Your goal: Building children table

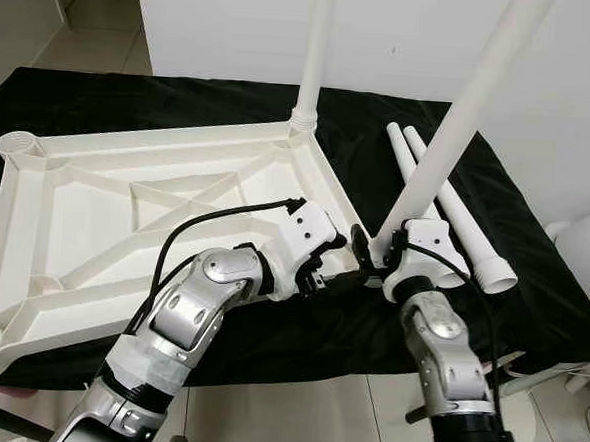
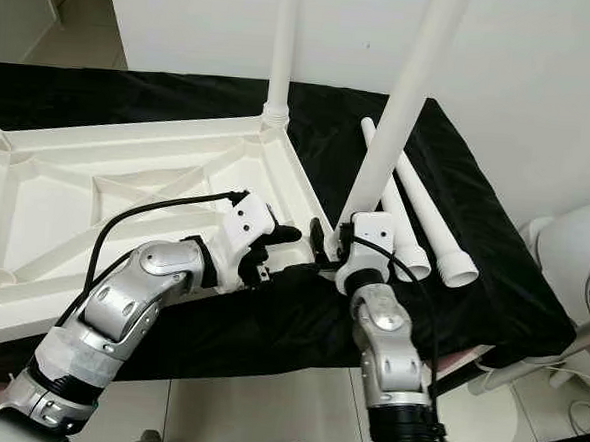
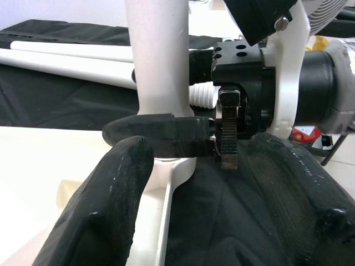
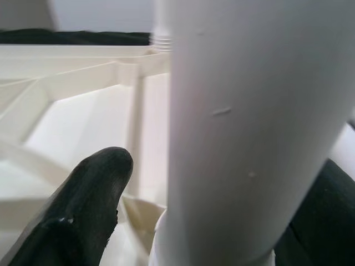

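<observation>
Both upright legs [image 1: 483, 87] cropped above.

The tabletop [image 1: 156, 198] and legs [image 1: 461, 121] look smooth white plastic (slightly glossy), lying on matt black cloth [image 1: 533, 266].

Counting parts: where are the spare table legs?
Two spare legs lie side by side on the black cloth, right of the upturned tabletop, behind the right pincer.

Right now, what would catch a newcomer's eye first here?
The white tabletop lying upside down on the black cloth, with one leg standing upright in its far corner. At the near corner the right gripper is open around a second, leaning leg, while the left gripper waits open beside it. Two spare legs lie on the cloth to the right.
</observation>
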Motion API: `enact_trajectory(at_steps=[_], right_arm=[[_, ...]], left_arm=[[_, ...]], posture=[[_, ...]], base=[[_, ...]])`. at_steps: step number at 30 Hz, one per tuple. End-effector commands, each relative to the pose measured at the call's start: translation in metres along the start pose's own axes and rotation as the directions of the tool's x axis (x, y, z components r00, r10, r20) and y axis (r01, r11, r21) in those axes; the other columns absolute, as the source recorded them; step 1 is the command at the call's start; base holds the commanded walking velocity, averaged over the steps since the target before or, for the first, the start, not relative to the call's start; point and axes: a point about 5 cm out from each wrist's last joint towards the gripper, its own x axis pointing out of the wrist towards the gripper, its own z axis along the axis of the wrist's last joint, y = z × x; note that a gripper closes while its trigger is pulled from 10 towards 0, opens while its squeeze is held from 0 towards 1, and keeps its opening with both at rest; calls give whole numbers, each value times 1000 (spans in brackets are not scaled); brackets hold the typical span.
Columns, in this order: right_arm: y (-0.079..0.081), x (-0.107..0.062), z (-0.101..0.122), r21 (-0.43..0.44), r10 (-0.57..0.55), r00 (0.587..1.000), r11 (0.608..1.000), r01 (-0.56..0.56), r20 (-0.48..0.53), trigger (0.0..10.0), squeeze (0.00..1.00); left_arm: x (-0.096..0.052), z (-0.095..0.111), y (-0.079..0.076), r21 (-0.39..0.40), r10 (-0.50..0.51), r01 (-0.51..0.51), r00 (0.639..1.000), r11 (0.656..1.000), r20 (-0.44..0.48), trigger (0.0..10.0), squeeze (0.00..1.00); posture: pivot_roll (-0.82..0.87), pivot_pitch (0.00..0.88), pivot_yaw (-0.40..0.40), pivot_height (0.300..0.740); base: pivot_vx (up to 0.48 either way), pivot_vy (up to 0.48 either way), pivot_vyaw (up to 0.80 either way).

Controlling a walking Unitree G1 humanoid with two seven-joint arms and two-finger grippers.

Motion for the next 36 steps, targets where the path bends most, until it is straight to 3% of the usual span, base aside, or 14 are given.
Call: enact_trajectory(at_steps=[1, 12, 13, 16, 17, 18, 28, 29, 36], right_arm=[[1, 2, 1, 5, 27, 1000, 1000, -27, 9, 10000, 0], [-6, 10, -2, -53, 209, 978, 976, -210, -14, 10000, 0], [-7, 12, -4, -58, 250, 968, 966, -251, -30, 8157, 0], [-7, 12, -4, -58, 250, 968, 966, -251, -30, 8157, 0], [-7, 14, -8, -67, 280, 959, 957, -283, -54, 863, 0], [-7, 13, -13, -62, 294, 952, 952, -299, -81, 0, 0], [-14, 8, -20, -12, 293, 952, 955, -295, -95, 0, 0], [-15, 7, -20, 3, 277, 957, 961, -278, -91, 10000, 0], [-13, 7, -19, 43, 199, 977, 980, -197, -75, 10000, 0]], left_arm=[[1, 0, 3, 8, 41, -41, 999, 999, -3, 10000, 0], [2, 3, 5, 9, 53, -53, 999, 999, 5, 10000, 0], [2, 3, 5, 11, 56, -56, 998, 998, 6, 10000, 0], [2, 3, 5, 11, 56, -56, 998, 998, 6, 10000, 0], [1, 4, 6, 13, 59, -59, 998, 998, 8, 10000, 0], [1, 5, 7, 14, 63, -63, 998, 998, 9, 10000, 0], [1, 5, 6, 12, 59, -59, 998, 998, 10, 10000, 0], [1, 5, 6, 12, 55, -56, 998, 998, 9, 10000, 0], [2, 5, 5, 12, 49, -49, 999, 999, 8, 10000, 0]], posture=[[23, 0, -51, 740], [35, 0, -51, 740], [41, 0, -54, 740], [41, 0, -54, 740], [47, 0, -56, 740], [49, 0, -56, 740], [40, 0, -47, 740], [37, 0, -45, 740], [33, 0, -42, 740]], base=[[0, 0, 0], [0, 0, 0], [0, 0, 0], [0, 0, 0], [0, 0, 0], [0, 0, 0], [0, 0, 0], [0, 0, 0], [0, 0, 0]])
